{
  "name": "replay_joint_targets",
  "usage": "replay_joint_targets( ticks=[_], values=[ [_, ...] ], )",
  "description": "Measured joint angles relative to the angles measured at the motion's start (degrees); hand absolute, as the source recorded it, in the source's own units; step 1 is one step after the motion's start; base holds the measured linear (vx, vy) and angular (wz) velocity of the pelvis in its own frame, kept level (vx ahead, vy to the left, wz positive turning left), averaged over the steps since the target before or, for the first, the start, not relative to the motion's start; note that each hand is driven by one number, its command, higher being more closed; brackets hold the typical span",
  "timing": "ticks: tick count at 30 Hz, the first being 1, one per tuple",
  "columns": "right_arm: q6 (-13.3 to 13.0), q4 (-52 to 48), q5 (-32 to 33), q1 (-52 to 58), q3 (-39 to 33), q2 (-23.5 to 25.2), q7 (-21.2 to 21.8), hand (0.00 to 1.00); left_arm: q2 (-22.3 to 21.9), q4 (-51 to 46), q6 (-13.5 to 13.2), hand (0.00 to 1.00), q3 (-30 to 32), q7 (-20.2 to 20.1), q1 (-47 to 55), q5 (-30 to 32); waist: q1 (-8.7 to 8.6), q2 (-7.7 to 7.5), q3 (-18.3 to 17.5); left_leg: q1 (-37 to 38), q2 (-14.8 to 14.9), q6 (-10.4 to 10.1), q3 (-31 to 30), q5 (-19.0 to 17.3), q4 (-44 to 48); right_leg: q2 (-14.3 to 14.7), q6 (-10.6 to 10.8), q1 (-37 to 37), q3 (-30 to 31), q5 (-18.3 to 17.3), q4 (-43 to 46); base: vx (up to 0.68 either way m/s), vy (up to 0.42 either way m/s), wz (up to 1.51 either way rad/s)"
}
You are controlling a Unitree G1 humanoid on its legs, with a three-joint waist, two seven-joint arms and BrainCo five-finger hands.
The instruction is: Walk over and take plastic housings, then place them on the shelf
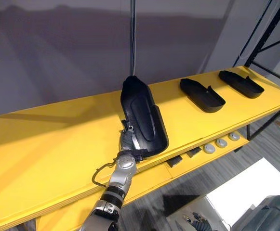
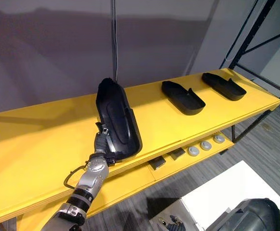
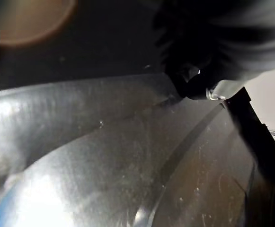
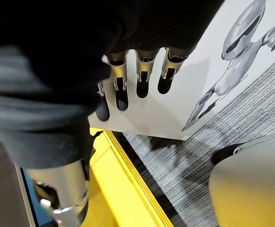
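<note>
A long glossy black plastic housing (image 1: pixel 142 115) is held tilted up over the yellow shelf (image 1: pixel 48 144), its near end at the shelf's front edge. My left hand (image 1: pixel 127 140) comes up from below the edge, with fingers curled on the housing's near left corner. In the left wrist view the housing's shiny surface (image 3: pixel 128 156) is very close, and a dark fingertip (image 3: pixel 194 86) presses on it. Two more black housings (image 1: pixel 202 95) (image 1: pixel 241 83) rest further right on the same shelf. My right hand (image 4: pixel 119 85) hangs with straight fingers above a white box and grey floor.
A lower yellow shelf level carries round silver parts (image 1: pixel 221 143) and small dark blocks (image 1: pixel 174 161). The black shelf frame (image 1: pixel 265 31) rises at the right end. A white box stands on the floor. A grey wall stands behind the shelf.
</note>
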Motion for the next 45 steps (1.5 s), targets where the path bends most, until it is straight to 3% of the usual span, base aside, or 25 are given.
replay_joint_targets(
  ticks=[5, 6, 29, 40, 45],
  values=[
    [0.1, 0.0, -0.8, -0.8, 0.0, 0.6, 0.0, 0.0, -0.2, 2.0, 0.2, 1.0, 0.3, 0.0, -3.8, 0.0, -1.05, 0.14, 0.9, -0.9, 0.2, -0.6, 0.1, 0.1, -0.1, 0.2, -0.1, -1.2, 0.2, 0.0, 0.0, -0.02, 0.011, -0.04],
    [0.1, 0.0, -0.8, -1.0, 0.0, 0.6, 0.0, 0.0, -0.2, 2.8, 0.2, 0.0, 0.6, 0.0, -4.5, 0.0, -1.36, 0.21, 1.0, -0.9, 0.2, -0.6, 0.2, 0.0, -0.1, 0.2, -0.1, -1.2, 0.4, 0.0, 0.0, 0.0, 0.024, -0.04],
    [0.1, 2.7, -0.7, -5.0, -0.2, 0.2, 0.0, 0.0, -2.0, 7.8, -1.4, 0.0, 4.4, 0.1, -10.2, -3.4, -3.32, 1.55, 3.3, -0.9, 0.1, -1.2, -1.5, 0.1, -0.1, 0.0, -0.2, 0.2, -1.1, 0.4, -1.6, -0.03, 0.024, 0.03],
    [0.2, 2.7, -0.8, -5.1, -0.1, 0.0, -0.5, 0.0, -2.7, 4.6, -2.5, 0.0, 4.4, 3.2, -8.3, -4.4, -3.18, 1.88, 3.9, -0.6, 0.1, -1.2, -1.8, 0.1, -0.1, 0.0, -0.2, 1.2, -1.3, 1.0, -2.8, -0.01, 0.01, 0.02],
    [0.2, 2.7, -0.9, -5.0, 0.0, 0.0, -0.6, 0.0, -3.2, -1.2, -2.4, 0.0, 3.9, 5.8, -4.3, -4.1, -3.13, 1.89, 4.1, -0.4, 0.1, -1.1, -1.8, 0.2, -0.1, 0.0, -0.3, 1.6, -1.3, 1.3, -3.1, -0.03, 0.024, 0.01]
  ],
)
